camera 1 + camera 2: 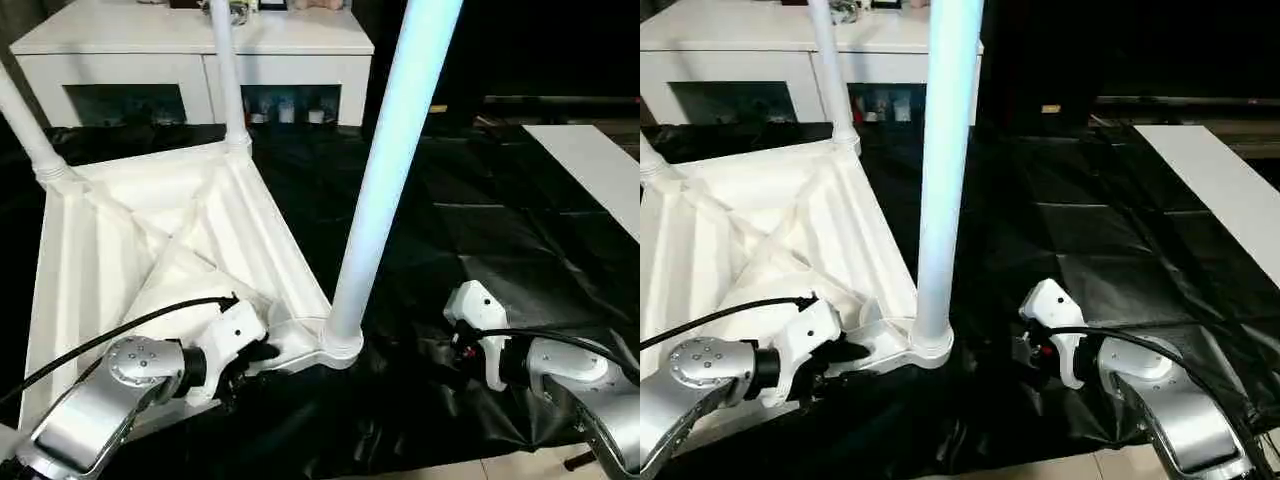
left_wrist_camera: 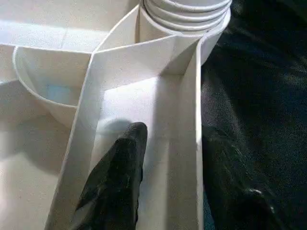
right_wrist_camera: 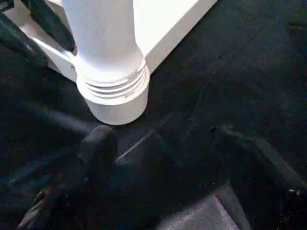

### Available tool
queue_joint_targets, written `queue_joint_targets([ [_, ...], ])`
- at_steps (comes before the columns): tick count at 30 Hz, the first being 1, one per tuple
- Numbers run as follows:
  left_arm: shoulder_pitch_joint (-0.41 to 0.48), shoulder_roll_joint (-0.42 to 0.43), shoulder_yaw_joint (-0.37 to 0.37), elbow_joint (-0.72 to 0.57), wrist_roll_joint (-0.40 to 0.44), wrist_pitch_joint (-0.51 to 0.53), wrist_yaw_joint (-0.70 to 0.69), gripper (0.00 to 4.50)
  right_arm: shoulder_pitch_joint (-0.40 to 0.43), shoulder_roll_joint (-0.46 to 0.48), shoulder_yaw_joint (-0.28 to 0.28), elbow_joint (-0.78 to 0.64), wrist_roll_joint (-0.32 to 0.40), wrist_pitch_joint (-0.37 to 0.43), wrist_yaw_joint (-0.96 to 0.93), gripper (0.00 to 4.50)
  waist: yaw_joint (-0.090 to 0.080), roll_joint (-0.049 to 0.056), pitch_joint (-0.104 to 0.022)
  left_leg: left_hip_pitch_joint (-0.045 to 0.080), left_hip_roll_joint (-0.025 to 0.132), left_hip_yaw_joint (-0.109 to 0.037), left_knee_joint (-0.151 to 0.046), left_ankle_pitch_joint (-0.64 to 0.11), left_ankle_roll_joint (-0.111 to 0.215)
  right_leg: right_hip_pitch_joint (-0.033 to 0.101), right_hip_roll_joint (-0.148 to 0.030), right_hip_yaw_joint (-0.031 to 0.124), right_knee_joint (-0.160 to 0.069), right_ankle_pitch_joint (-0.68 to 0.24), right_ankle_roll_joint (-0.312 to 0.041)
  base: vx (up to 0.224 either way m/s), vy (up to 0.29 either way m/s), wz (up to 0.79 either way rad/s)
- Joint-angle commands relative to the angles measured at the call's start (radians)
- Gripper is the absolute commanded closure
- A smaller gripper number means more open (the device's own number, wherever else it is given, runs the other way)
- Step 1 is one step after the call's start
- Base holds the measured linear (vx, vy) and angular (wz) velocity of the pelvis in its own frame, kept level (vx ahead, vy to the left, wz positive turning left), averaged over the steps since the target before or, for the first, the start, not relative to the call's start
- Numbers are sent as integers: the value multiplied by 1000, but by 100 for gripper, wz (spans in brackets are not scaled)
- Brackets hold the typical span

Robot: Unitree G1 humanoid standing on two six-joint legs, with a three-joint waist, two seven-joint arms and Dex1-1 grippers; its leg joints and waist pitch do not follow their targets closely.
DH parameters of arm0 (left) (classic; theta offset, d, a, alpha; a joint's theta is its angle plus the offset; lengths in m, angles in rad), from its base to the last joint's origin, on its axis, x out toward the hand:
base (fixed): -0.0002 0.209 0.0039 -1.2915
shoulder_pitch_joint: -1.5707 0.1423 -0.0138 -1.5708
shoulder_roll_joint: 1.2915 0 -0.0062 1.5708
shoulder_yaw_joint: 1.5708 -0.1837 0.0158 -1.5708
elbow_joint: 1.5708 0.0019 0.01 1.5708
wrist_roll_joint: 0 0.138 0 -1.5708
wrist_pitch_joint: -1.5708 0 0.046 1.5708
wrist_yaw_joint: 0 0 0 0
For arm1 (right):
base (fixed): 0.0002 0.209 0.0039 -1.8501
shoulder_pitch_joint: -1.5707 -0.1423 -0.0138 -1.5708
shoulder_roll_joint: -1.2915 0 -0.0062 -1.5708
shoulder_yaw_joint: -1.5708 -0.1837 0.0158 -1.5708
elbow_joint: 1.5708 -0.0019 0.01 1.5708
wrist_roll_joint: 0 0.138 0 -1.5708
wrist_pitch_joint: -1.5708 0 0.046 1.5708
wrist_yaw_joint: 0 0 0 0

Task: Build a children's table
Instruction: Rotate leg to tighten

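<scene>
Black sheet (image 1: 470, 230) covers the floor across the whole scene, wrinkled, glossy.

Table top (image 1: 150, 240) lies upside down on the sheet, left half of scene, ribbed underside up, diagonal ribs crossing at the middle. One corner points to the near right.

White cabinet (image 1: 190, 50) stands at the far left behind the top, glass-fronted openings with small items inside, too small to tell.

White board (image 1: 595, 170) lies flat at the far right, on the sheet's edge.

Three legs stand upright in corner sockets. Near leg (image 1: 385, 170) rises from the near-right socket (image 1: 335, 345), tall, leaning slightly right toward its upper end, threaded collar seated in the socket. Far leg (image 1: 228, 70) stands in the far corner. Left leg (image 1: 25, 125) stands at the far-left corner, tilted leftward.

Left gripper (image 1: 262, 352) sits at the near edge of the top, just left of the near socket. Jaws partly open, astride the rim wall: one finger (image 2: 122, 172) inside the ribbed pocket, the other outside over the sheet. Cannot tell whether the fingers press the wall.

Right gripper (image 1: 458, 345) hovers low over the sheet, near right of the near socket, apart from it. Jaws wide apart, holding nothing; fingers (image 3: 96, 143) point toward the socket's collar.
</scene>
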Motion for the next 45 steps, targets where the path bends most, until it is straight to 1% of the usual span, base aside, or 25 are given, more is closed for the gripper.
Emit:
queue_joint_targets([
  [1,17,22,-9,-4,10,29,-1,272,-10,-1,-2,2,-4,-11,1,92,1,1,-39,-1,71,-25,-98,-141,38,20,-86,53,-79,-124,-234,0,0,0],
  [3,23,37,-16,-19,3,46,-10,288,-11,-1,-3,5,-5,-14,1,92,0,0,-40,-3,70,-25,-98,-115,49,22,-85,52,-76,-91,-241,0,0,0],
  [6,27,44,-17,-29,0,57,-13,312,-12,-2,-3,7,-6,-16,0,92,1,0,-39,-2,70,-23,-96,-107,56,21,-86,52,-76,-87,-246,0,0,0],
  [9,39,67,-20,-57,1,95,-20,328,-16,-1,-1,12,-9,-18,0,92,1,0,-38,-1,72,-24,-99,-111,56,22,-85,51,-76,-93,-250,0,0,0],
  [14,42,68,-16,-58,3,95,-10,371,-17,3,1,16,-11,-22,-4,92,1,1,-35,0,72,-23,-100,-133,51,20,-85,52,-79,-122,-248,0,0,0],
  [20,25,23,7,-19,30,-12,27,419,-21,14,0,22,-9,-25,-12,92,0,-2,-34,-1,72,-23,-101,-150,46,19,-86,54,-84,-148,-236,0,0,0],
  [21,13,9,5,9,47,-73,35,425,-22,22,-1,26,-8,-27,-17,92,1,-1,-36,1,73,-22,-101,-152,43,18,-86,54,-83,-148,-236,0,0,0],
  [22,1,-4,3,36,58,-119,40,430,-25,32,-2,30,-7,-29,-23,92,0,-4,-34,-1,72,-22,-101,-152,47,18,-86,55,-87,-157,-230,0,0,0],
  [24,-10,-25,8,67,53,-193,30,445,-31,53,-7,39,-1,-30,-37,92,1,-3,-35,0,71,-22,-102,-156,42,16,-87,55,-87,-167,-226,0,0,0],
  [25,-12,-28,9,70,51,-195,30,445,-32,54,-8,40,-1,-29,-37,92,0,-4,-35,1,72,-22,-102,-162,38,16,-87,55,-86,-174,-223,0,0,0],
  [26,-33,-60,25,113,34,-233,29,445,-44,70,-9,52,2,-29,-45,92,-2,-13,-35,0,71,-21,-102,-158,38,17,-87,55,-87,-182,-220,0,0,0],
  [28,-66,-81,30,167,29,-260,19,445,-69,89,-11,77,-3,-41,-58,92,1,-11,-36,1,71,-20,-100,-143,38,15,-88,55,-86,-179,-219,0,0,0],
  [30,-96,-90,28,213,32,-279,7,445,-96,113,-17,102,-2,-50,-74,92,0,-14,-38,2,69,-17,-99,-127,39,12,-87,55,-85,-178,-218,0,0,0],
  [31,-111,-89,25,229,33,-281,-4,445,-112,126,-23,112,4,-50,-79,92,1,-14,-39,3,68,-16,-98,-118,38,13,-88,55,-84,-171,-218,0,0,0],
  [32,-131,-90,22,249,34,-288,-20,445,-134,142,-30,127,13,-50,-83,92,1,-19,-42,2,70,-16,-97,-104,40,15,-89,55,-82,-154,-218,0,0,0],
  [33,-139,-90,21,256,34,-290,-28,449,-145,149,-32,133,17,-51,-84,75,3,-15,-46,1,69,-15,-95,-60,51,15,-87,53,-72,-80,-226,0,0,0],
  [34,-152,-86,16,265,31,-293,-48,450,-163,162,-37,146,22,-54,-87,58,4,-15,-47,0,68,-13,-94,-55,55,15,-86,53,-71,-60,-229,0,0,0],
  [35,-167,-80,11,271,29,-296,-70,450,-184,174,-42,158,29,-56,-85,58,5,-16,-48,-5,67,-12,-92,-16,66,16,-84,51,-64,3,-235,0,0,0],
  [36,-171,-78,11,272,28,-297,-76,450,-190,177,-44,160,32,-55,-84,55,7,-16,-51,-4,67,-11,-89,1,73,16,-83,52,-60,34,-239,0,0,0],
  [37,-181,-76,11,272,24,-295,-89,450,-204,179,-44,164,41,-52,-73,55,9,-13,-49,-3,68,-9,-88,13,84,12,-82,51,-57,77,-251,0,0,0],
  [38,-189,-73,11,272,22,-294,-99,450,-214,179,-40,166,45,-50,-62,45,7,-16,-39,-7,67,-8,-91,6,90,8,-81,50,-59,80,-254,0,0,0],
  [40,-198,-71,10,279,21,-300,-111,450,-226,179,-35,170,49,-49,-50,19,10,-13,-40,-7,70,-8,-90,14,100,9,-82,49,-53,110,-260,0,0,0],
  [41,-204,-68,7,284,20,-303,-124,450,-240,176,-21,184,39,-54,-38,19,10,-15,-29,-8,71,-6,-94,-12,98,3,-80,48,-58,79,-258,0,0,0],
  [42,-210,-67,5,293,22,-311,-133,450,-253,175,-10,200,27,-63,-32,10,8,-16,-25,-6,72,-5,-98,-55,85,2,-81,48,-63,22,-258,0,0,0],
  [45,-222,-65,1,302,30,-321,-141,450,-286,173,16,251,-11,-90,-21,5,9,-19,-15,-2,76,1,-103,-105,46,-4,-84,52,-71,-65,-249,0,0,0],
])
